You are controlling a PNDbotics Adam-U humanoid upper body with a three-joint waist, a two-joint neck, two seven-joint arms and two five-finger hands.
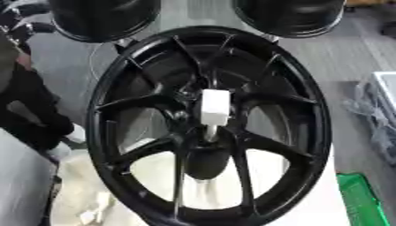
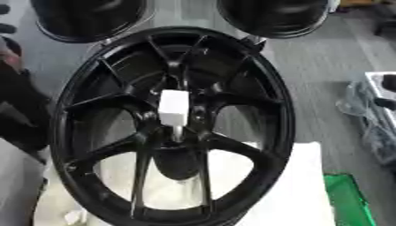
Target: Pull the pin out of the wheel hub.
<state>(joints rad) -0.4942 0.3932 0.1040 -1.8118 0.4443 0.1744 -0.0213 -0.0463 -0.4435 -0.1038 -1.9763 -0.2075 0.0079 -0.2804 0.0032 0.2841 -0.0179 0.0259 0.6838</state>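
- Of the robot's hands only parts of the black fingers show, at the edges of the views, so whether their fingers are straight or curled cannot be told.
- The black wheel hub [image 1: 209,128] fills most of both views, its face turned up toward the camera; its near rim is cut off by the bottom edge.
- It rests on a white padded surface [image 2: 298,185], seen through the gaps between the spokes and at the right; how far that surface runs is hidden under the wheel.
- The pin [image 1: 214,108] stands at the hub's centre: a white blocky head on a thin pale shaft [image 2: 177,131].
- Its long axis runs near to far in the picture, head toward the far rim, shaft end toward the near rim and sunk in the centre bore.
- How deep the shaft sits is hidden by the dark bore.
- Two more black wheels [image 1: 104,17] [image 1: 294,15] lie beyond the far rim, both cut off by the top edge.
- A dark sleeve [image 1: 27,110] shows at the left edge, blurred; it is not seen touching the hub.
- A green thing [image 1: 362,201] lies on the grey floor at the lower right, partly cut off.
- No writing or brand can be read anywhere.
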